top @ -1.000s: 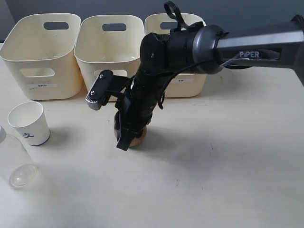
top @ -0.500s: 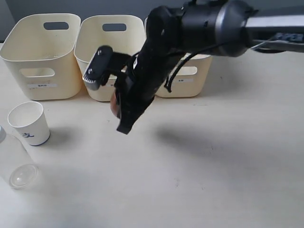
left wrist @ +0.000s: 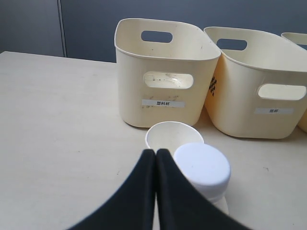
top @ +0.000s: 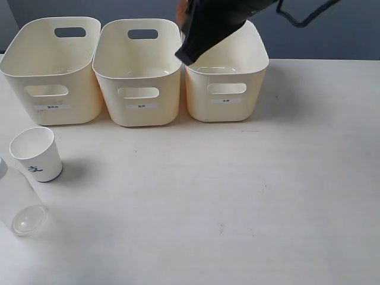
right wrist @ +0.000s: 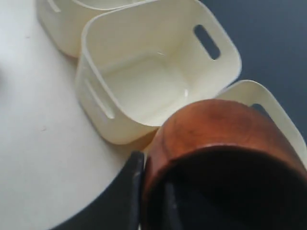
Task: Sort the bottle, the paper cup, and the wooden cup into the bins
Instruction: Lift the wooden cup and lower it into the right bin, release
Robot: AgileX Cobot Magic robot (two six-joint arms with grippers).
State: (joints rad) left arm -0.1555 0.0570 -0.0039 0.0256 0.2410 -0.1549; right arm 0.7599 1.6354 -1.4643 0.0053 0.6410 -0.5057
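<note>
High over the bins (top: pixel 252 65), the right arm (top: pixel 219 24) slants down, the right end effector (right wrist: pixel 152 191) clamped on the wooden cup (right wrist: pixel 216 134); the left end effector (left wrist: pixel 156 154) sits closed beside the bottle (left wrist: pixel 201 165).

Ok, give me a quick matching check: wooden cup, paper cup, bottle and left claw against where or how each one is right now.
Things:
1. wooden cup
2. paper cup
3. bottle
4. left claw

States:
A. shut, holding nothing
B. clear, white cap on
C. gripped by the right claw, off the table
D. standing open end up on the table

Pairs: 1-C, 2-D, 3-B, 4-A
</note>
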